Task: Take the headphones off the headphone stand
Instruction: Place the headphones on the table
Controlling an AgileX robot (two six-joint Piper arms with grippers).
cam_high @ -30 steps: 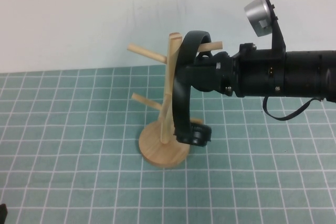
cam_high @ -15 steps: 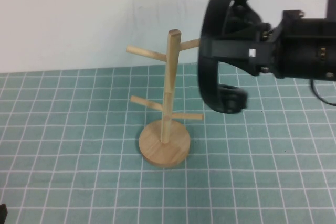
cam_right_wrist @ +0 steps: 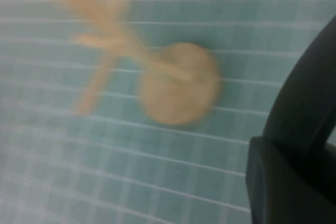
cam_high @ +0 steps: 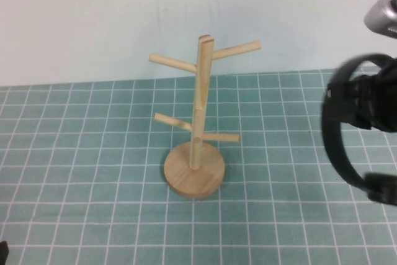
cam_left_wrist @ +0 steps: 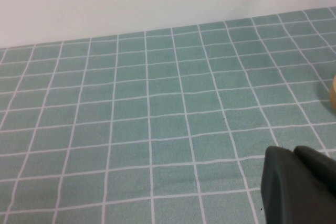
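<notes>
The matte black over-ear headphones with a thin curved headband (cam_high: 338, 138) hang in the air at the right edge of the high view, carried by the right gripper (cam_high: 366, 107), whose fingers are clamped on the headband. One round earcup (cam_high: 381, 188) dangles below those fingers, above the bench covered in a green mat with a white grid (cam_high: 93, 172). The headphones are well apart from the light wooden tree-shaped stand with a round disc base (cam_high: 195, 147), which stands upright on the bench on the side of the right gripper's fingers toward the robot's left, its four angled pegs bare. In the right wrist view the black fingers (cam_right_wrist: 286, 182) fill the corner, with the headband (cam_right_wrist: 310, 103) rising from them and the stand (cam_right_wrist: 178, 85) blurred beyond. The left gripper (cam_left_wrist: 299, 184) shows as a dark shape in a corner of the left wrist view, low over the mat; I cannot tell whether its fingers are apart or together.
</notes>
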